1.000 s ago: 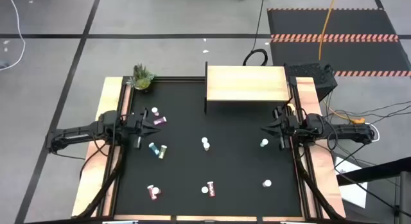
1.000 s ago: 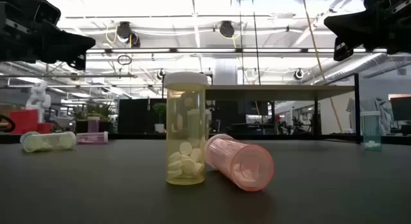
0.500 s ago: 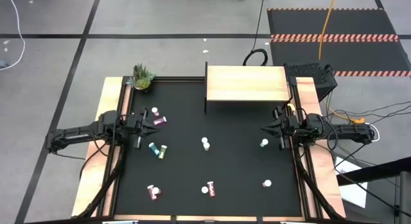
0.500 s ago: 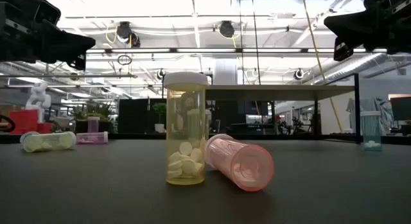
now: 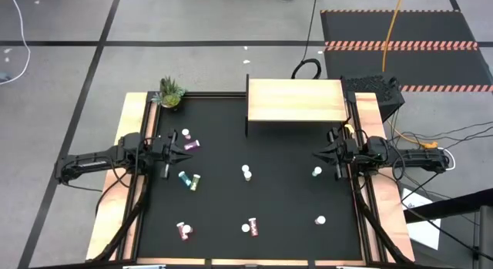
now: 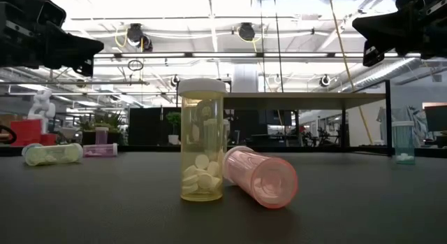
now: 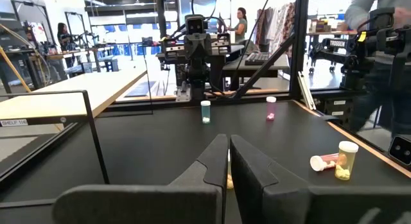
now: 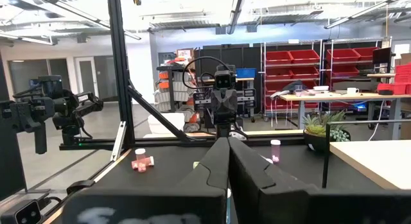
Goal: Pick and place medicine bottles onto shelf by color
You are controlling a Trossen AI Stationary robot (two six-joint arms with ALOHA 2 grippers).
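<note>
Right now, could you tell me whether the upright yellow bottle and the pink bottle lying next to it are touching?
Touching, as far as the low view shows: the lying pink bottle leans against the lower side of the upright yellow bottle, with no gap visible between them.

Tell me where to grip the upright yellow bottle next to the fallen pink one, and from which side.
Grip the yellow bottle across its cylindrical body just under the white cap, coming down from above. It stands upright, so the straight walls suit the jaws. The pink bottle lies against its base, so probably close the jaws well above that contact.
</note>
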